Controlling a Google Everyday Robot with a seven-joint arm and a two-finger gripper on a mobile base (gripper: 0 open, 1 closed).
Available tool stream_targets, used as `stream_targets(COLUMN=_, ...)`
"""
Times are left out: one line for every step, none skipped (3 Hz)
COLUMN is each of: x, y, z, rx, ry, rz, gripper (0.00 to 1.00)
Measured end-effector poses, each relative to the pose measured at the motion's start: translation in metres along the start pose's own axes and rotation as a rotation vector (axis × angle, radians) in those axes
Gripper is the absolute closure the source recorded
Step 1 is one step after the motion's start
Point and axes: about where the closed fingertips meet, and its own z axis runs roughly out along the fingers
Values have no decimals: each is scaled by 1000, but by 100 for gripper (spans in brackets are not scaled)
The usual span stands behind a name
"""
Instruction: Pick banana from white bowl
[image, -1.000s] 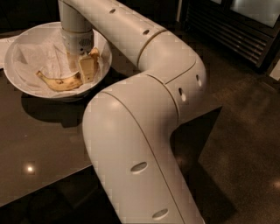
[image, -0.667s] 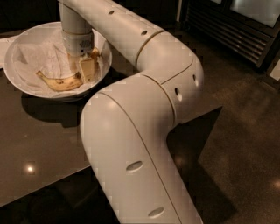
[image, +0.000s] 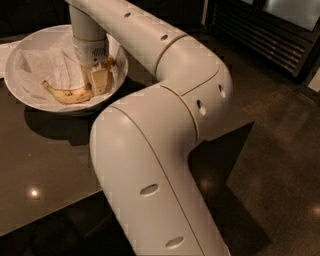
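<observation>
The white bowl stands at the back left of the dark table, lined with crumpled white paper. The yellow speckled banana lies curved along the bowl's front inner side, its dark stem tip pointing left. My gripper reaches straight down into the bowl from above and sits at the banana's right end, touching or very close to it. The finger pads hide the banana's right tip.
My large white arm links fill the middle of the view and cover much of the dark glossy table. The table's right edge drops to a dark floor. A black slatted unit stands at the back right.
The arm's lower link has shifted slightly left. The gripper stays down in the bowl at the banana's right end, and the banana has not visibly moved.
</observation>
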Motion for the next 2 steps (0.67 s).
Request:
stream_targets(x=5, y=3, z=-1, rx=6, ry=-12, rz=19, gripper=100)
stream_targets(x=4, y=3, z=-1, rx=6, ry=-12, rz=19, gripper=100)
